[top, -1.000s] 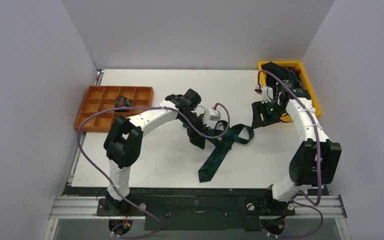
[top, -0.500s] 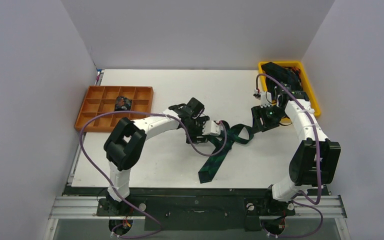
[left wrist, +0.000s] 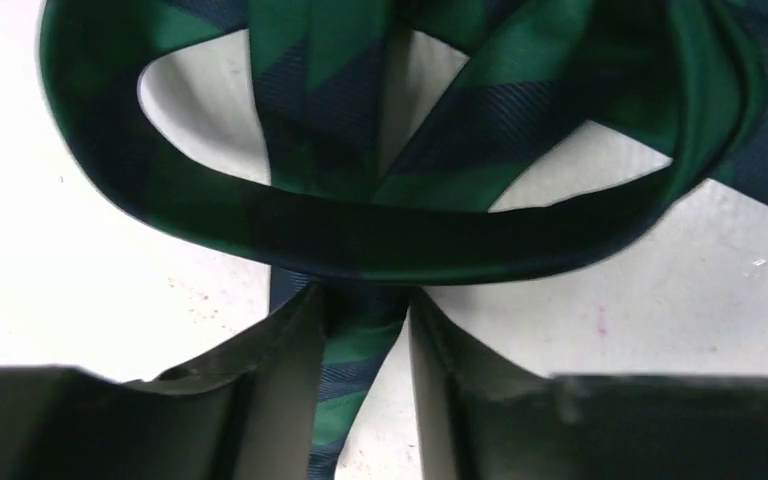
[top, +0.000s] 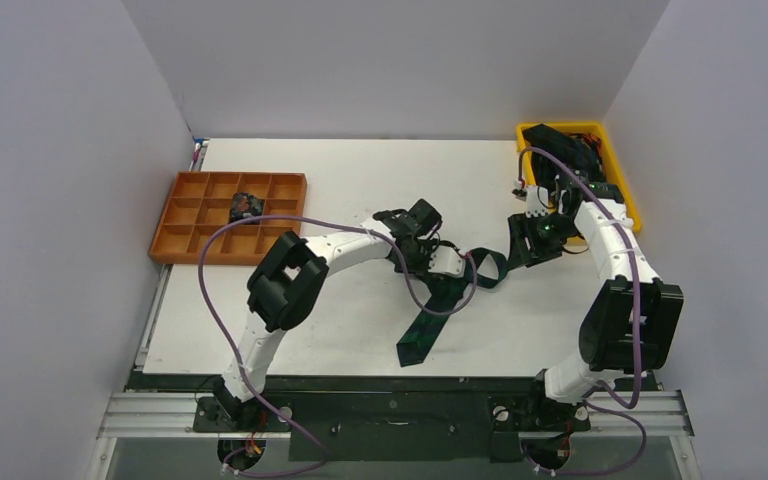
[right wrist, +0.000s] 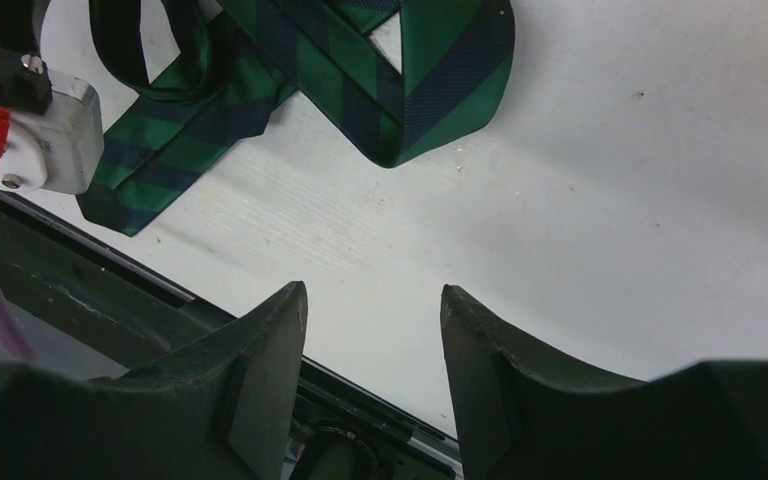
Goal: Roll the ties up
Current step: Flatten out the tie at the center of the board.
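- A tie lies mid-table, looped at its far end, with one tip toward the near edge.
- The left gripper straddles a strip of the tie, just before the loop.
- The right gripper hangs right of the loop, over the table.
- A divided tray sits far left, with a small coil in one compartment.
- A bin sits in the far right corner.

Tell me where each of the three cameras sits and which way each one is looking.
Top external: fixed above and behind the bases, looking down on the table; left arm and right arm show.
Left wrist: on the left arm, looking down past its own left gripper at the tie in a loop.
Right wrist: on the right arm, looking down past its own right gripper at table and part of the tie.
Shared: all three show the tie.
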You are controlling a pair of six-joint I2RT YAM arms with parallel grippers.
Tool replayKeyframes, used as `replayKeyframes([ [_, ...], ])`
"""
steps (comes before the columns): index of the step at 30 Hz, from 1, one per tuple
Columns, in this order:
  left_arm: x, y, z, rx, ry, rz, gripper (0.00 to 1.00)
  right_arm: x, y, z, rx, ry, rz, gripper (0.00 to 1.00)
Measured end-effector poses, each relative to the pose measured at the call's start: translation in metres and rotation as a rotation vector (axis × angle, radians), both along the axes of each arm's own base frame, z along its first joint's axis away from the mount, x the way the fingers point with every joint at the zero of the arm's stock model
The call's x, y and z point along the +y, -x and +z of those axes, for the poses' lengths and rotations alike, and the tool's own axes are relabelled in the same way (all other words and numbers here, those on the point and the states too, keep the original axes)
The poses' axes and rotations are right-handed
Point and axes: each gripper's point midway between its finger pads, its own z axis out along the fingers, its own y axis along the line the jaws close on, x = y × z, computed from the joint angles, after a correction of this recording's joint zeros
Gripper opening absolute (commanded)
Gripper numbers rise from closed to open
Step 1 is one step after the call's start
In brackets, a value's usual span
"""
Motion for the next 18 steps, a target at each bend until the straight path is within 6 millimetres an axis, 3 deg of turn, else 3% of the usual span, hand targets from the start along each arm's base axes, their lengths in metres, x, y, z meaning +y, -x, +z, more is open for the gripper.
replayKeyframes([
  [3, 0.004, 0.01, -0.004, 0.026, -0.032, -0.021, 0.05, -0.004, 0.0, 0.0, 0.001, 0.0, -0.013, 0.44],
  [5, 0.008, 0.016, -0.006, 0.051, -0.039, -0.029, 0.0, -0.006, 0.0, 0.0, 0.002, 0.001, -0.016, 0.41],
  [12, 0.047, 0.074, 0.0, 0.412, -0.003, 0.101, 0.0, -0.005, 0.001, -0.001, 0.002, 0.004, 0.002, 0.34],
  [15, 0.054, 0.078, 0.016, 0.585, 0.102, 0.266, 0.0, 0.0, 0.002, -0.005, 0.009, 0.018, 0.039, 0.33],
  [18, 0.062, 0.057, 0.046, 0.713, 0.272, 0.458, 0.0, 0.012, 0.003, -0.01, 0.017, 0.043, 0.113, 0.32],
])
